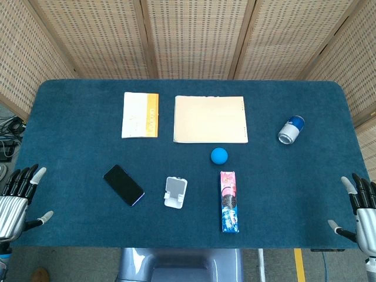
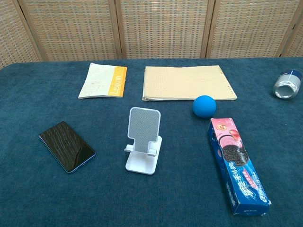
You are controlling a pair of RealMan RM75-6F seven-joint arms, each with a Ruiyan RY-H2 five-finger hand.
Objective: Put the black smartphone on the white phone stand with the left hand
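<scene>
The black smartphone (image 1: 123,185) (image 2: 66,145) lies flat on the blue table, screen up, left of centre. The white phone stand (image 1: 175,192) (image 2: 143,139) stands upright just to its right with nothing on it. My left hand (image 1: 17,200) hovers at the table's left front edge, fingers spread, holding nothing, well left of the phone. My right hand (image 1: 361,205) is at the right front edge, fingers also spread and holding nothing. Neither hand appears in the chest view.
A white and orange booklet (image 1: 140,114) and a beige notebook (image 1: 210,119) lie at the back. A blue ball (image 1: 219,155), a cookie box (image 1: 229,201) and a tipped can (image 1: 291,130) sit right of the stand.
</scene>
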